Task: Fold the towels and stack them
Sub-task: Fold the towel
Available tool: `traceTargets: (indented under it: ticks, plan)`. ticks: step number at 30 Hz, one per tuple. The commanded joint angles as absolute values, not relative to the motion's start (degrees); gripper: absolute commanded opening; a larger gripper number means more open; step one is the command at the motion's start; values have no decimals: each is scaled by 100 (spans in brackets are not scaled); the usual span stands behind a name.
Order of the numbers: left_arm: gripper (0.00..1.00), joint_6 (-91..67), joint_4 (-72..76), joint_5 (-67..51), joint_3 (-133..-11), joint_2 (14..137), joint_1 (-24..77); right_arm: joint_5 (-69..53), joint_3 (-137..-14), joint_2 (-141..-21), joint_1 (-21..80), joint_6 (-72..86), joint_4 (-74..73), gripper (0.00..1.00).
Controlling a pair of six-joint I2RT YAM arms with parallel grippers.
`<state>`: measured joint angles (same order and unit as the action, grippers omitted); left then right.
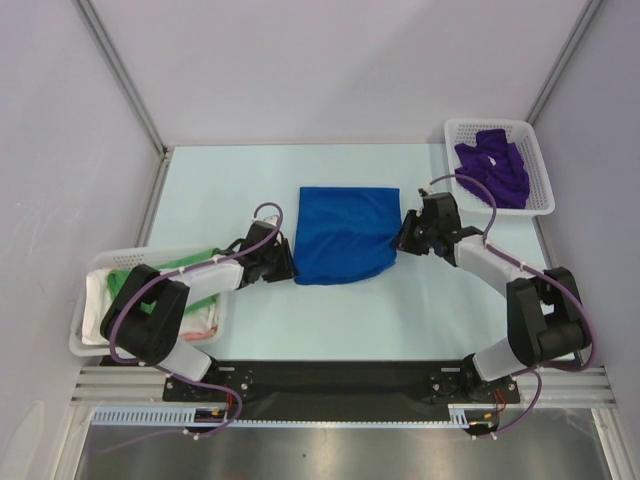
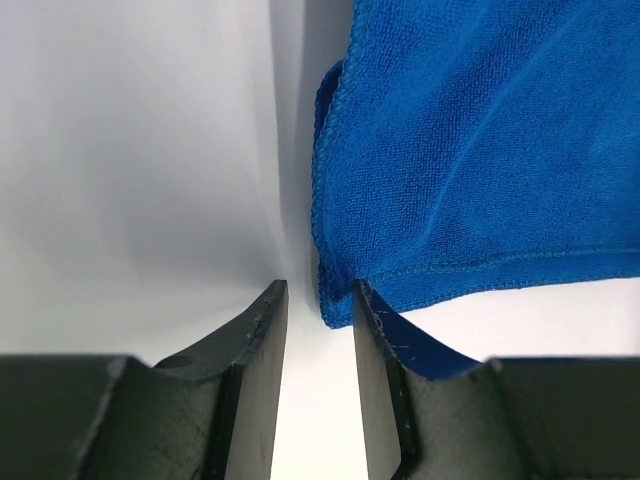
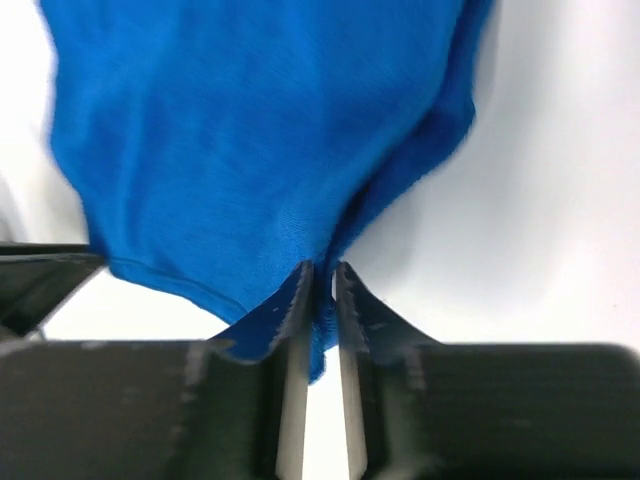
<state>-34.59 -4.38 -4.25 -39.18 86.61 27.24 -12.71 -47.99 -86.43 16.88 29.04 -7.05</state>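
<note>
The blue towel (image 1: 342, 237) lies folded in the middle of the table (image 1: 400, 320), a rough rectangle with its near edge rounded and slightly bunched. The left gripper (image 1: 283, 262) sits at the towel's near left corner. In the left wrist view its fingers (image 2: 262, 340) stand a little apart with bare table showing in the gap, and the towel's hemmed corner (image 2: 335, 300) shows between the two fingertips; nothing is clasped there. The right gripper (image 1: 405, 238) is at the towel's right edge. In the right wrist view its fingers (image 3: 296, 330) are nearly closed, with a fold of blue cloth (image 3: 320, 300) pinched between them and pulled up into a ridge.

Right of the towel, at the far corner of the table, a white basket (image 1: 540, 165) holds a purple towel (image 1: 492, 170) in a loose heap. Left of the blue towel, at the table's near left edge, a second basket (image 1: 85, 335) holds a green towel (image 1: 125, 280) and white and pinkish cloth (image 1: 205, 320), partly hidden by the left arm.
</note>
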Motion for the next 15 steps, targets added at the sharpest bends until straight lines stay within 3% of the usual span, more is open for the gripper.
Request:
traceTargets:
  ticks: [1,9,15]
  plan:
    - [37,-3454,-316,-501,-4166,8675,2760,-1204,-5343,-8271,1696,2751,-1475,22]
    - [37,-3393,-413,-554,-4271,8622,2760,-871,-4870,-7911,1679,2733,-1687,35]
    - [37,-3366,-448,-510,-4228,8525,2760,-572,-4360,-7524,1670,2707,-1881,35]
